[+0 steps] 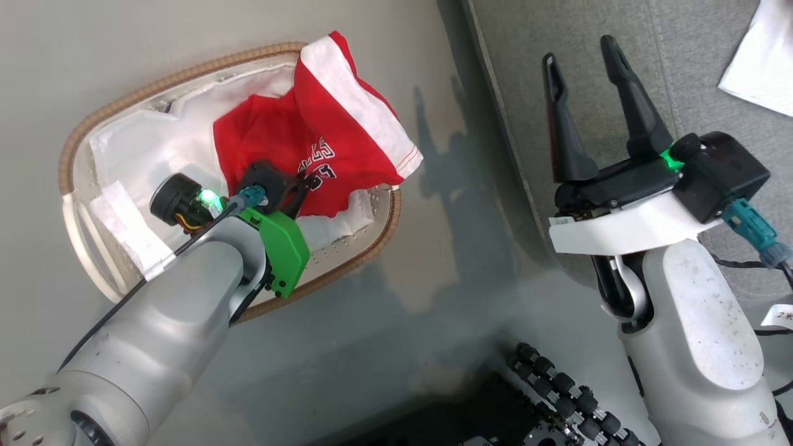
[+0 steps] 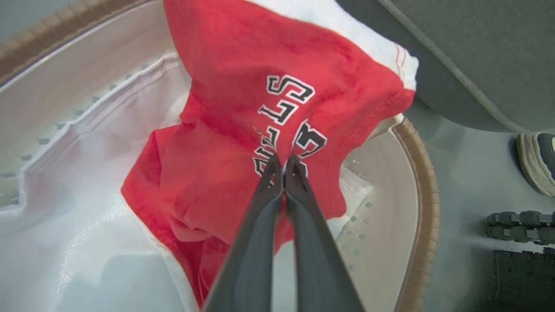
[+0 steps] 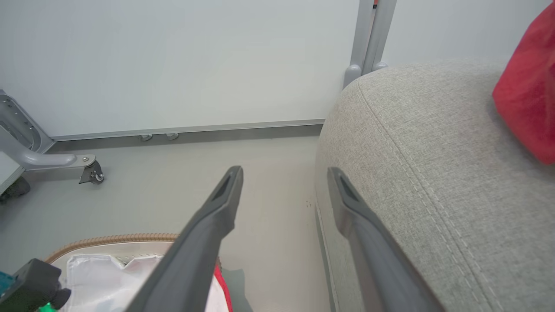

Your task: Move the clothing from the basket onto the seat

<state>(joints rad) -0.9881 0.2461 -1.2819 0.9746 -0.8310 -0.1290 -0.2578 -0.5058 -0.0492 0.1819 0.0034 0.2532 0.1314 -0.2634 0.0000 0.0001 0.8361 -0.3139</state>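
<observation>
**Left wrist view.** The left gripper (image 2: 284, 161), its tips pinched together on the red garment (image 2: 243, 108), has its finger bases cut off by the bottom edge. Folds hide the first letters of the print. A shoe (image 2: 540, 162) is cropped at the right edge.

**Head view.** The left forearm (image 1: 155, 322) covers the near rim of the basket (image 1: 155, 80). The seat (image 1: 681, 74) runs off the top and right edges. A white piece (image 1: 765, 62) at the corner is cropped, its kind unclear.

**Right wrist view.** A red cloth (image 3: 527, 95) is cut by the right edge.
</observation>
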